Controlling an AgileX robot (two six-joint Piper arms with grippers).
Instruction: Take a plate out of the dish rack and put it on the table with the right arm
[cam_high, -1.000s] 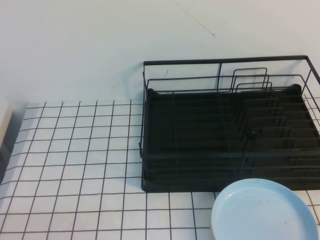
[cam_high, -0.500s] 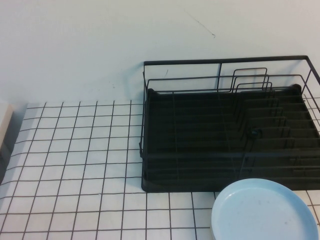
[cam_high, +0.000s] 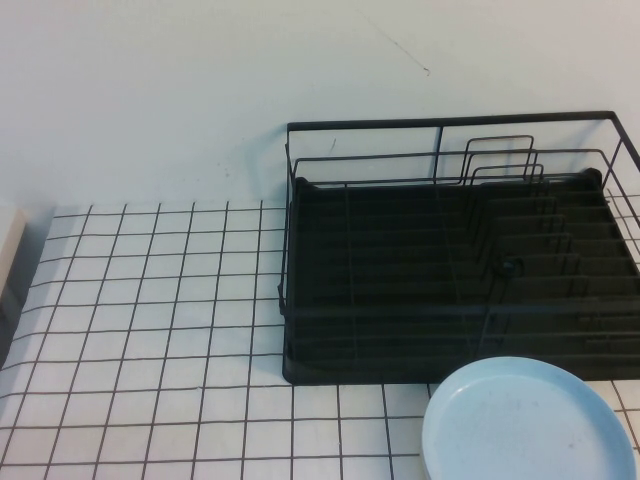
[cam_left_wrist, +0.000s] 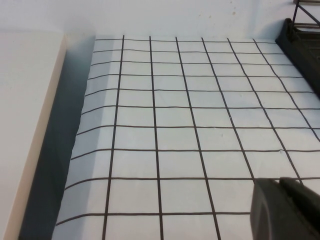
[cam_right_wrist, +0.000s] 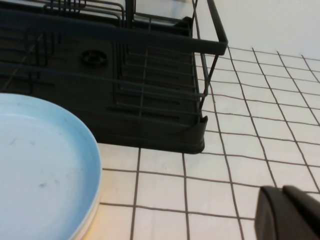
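Observation:
The light sky-blue plate (cam_high: 528, 425) lies flat on the gridded white table (cam_high: 150, 330), just in front of the dish rack (cam_high: 450, 280) at the near right. The black wire rack holds no plates. In the right wrist view the plate (cam_right_wrist: 35, 170) fills one side, with a paler rim showing under its edge, and the rack (cam_right_wrist: 125, 75) stands behind it. My right gripper (cam_right_wrist: 282, 189) is shut and empty, over the table beside the plate and apart from it. My left gripper (cam_left_wrist: 278, 180) is shut and empty over the table's left part. Neither gripper shows in the high view.
A cream-coloured raised board (cam_left_wrist: 25, 125) borders the table's left edge, also at the high view's left edge (cam_high: 8, 250). A white wall runs behind the table. The rack's corner (cam_left_wrist: 302, 35) shows in the left wrist view.

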